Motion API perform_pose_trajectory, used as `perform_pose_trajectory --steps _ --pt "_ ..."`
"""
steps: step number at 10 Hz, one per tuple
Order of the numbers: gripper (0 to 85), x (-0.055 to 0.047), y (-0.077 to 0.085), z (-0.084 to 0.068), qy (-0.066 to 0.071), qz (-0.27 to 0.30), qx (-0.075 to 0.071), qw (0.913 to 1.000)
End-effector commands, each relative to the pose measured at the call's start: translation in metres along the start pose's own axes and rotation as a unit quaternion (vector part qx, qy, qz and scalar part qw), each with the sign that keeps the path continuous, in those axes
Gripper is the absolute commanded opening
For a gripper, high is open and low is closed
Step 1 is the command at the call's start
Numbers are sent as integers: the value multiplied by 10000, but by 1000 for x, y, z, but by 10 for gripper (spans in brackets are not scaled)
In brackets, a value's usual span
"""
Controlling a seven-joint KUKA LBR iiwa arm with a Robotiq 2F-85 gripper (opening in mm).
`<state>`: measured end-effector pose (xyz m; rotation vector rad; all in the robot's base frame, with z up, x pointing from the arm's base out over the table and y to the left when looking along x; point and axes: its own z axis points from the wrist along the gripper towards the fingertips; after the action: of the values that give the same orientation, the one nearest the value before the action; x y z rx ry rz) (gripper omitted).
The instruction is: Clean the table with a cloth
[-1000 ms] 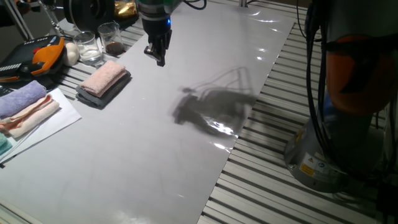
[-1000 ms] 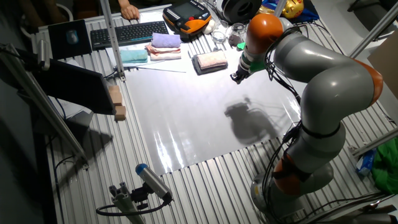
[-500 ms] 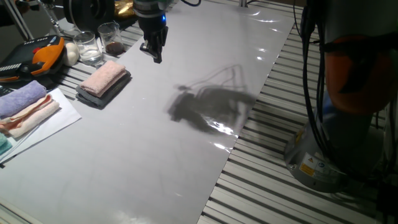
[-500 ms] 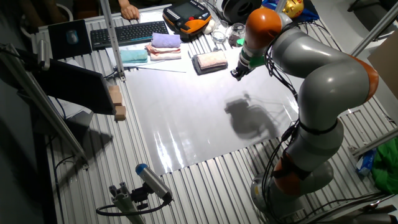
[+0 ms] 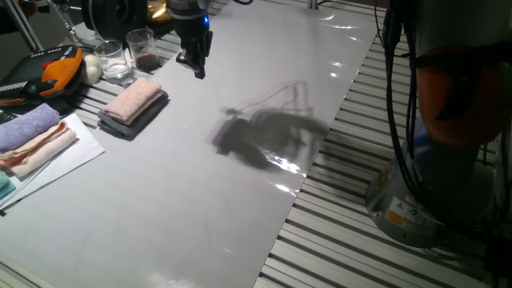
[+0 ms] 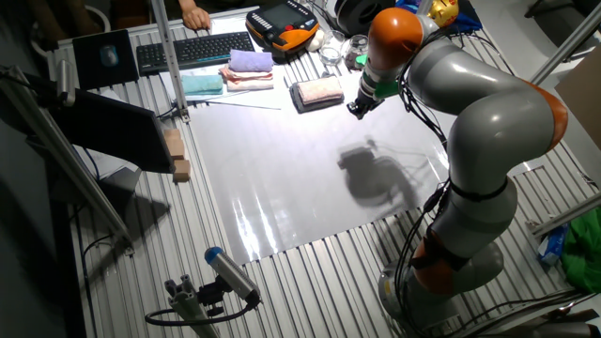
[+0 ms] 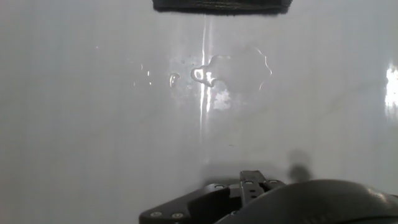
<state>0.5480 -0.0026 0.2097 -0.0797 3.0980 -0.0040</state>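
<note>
The pale pink cloth [image 5: 134, 98] lies folded on a dark grey cloth [image 5: 128, 122] at the left edge of the glossy grey table sheet [image 5: 200, 200]. It also shows in the other fixed view [image 6: 319, 90]. My gripper [image 5: 198, 70] hangs well above the sheet, to the right of the pink cloth and apart from it. It holds nothing. Its fingers read as one dark tip, so their gap is unclear. It also shows in the other fixed view [image 6: 354, 110]. The hand view shows bare sheet [image 7: 93, 124] with wet spots and a dark cloth edge [image 7: 221, 5] at the top.
Two glasses [image 5: 116, 62] stand behind the pink cloth. Lavender and peach towels [image 5: 32, 136] lie on paper at the left. An orange and black device [image 5: 48, 70] sits at the far left. A keyboard [image 6: 197, 49] and wooden blocks [image 6: 176, 155] lie on the slats.
My gripper has moved a little left and away along the sheet, closer to the glasses and the pink cloth. Its shadow has shifted left too. The cloths have not moved.
</note>
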Motion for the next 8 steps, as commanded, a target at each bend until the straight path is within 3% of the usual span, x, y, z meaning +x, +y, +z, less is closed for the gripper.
perform_pose_trajectory --steps 1,8 --pt "0 0 0 1 -4 1 0 10000" --pt "0 -8 -5 0 -26 54 9 10000"
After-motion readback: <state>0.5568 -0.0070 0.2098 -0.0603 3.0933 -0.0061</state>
